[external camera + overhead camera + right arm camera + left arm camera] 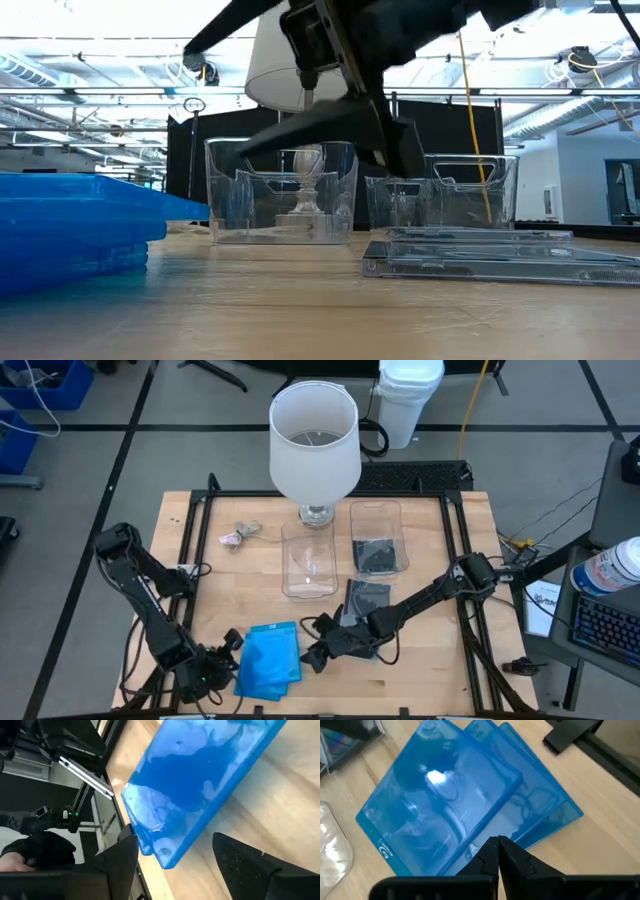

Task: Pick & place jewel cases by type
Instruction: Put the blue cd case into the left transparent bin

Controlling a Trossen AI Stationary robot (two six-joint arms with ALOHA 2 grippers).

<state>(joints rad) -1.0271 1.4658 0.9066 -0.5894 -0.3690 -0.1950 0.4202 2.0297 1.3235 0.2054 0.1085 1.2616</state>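
From above, we see a stack of glossy blue jewel cases (270, 660) lying flat near the front edge of the pale wooden table (430, 670). The left gripper (228, 652) sits just beside the stack's left edge, its arm folded back along the table's left side. The right gripper (318, 650) reaches in low from the right, just off the stack's right edge. Behind it a smoky grey jewel case (366, 599) lies flat, and another rests in one of two clear plastic tubs (377, 537) near a white lamp (314, 440).

At table height, we find the blue stack at left and flat grey cases (500, 262) at right.

Through the left wrist, the fingers (490, 857) are pressed together, empty, at the blue cases' edge.

Through the right wrist, the fingers (245, 857) stand spread apart, released, with the blue stack's corner beyond them.
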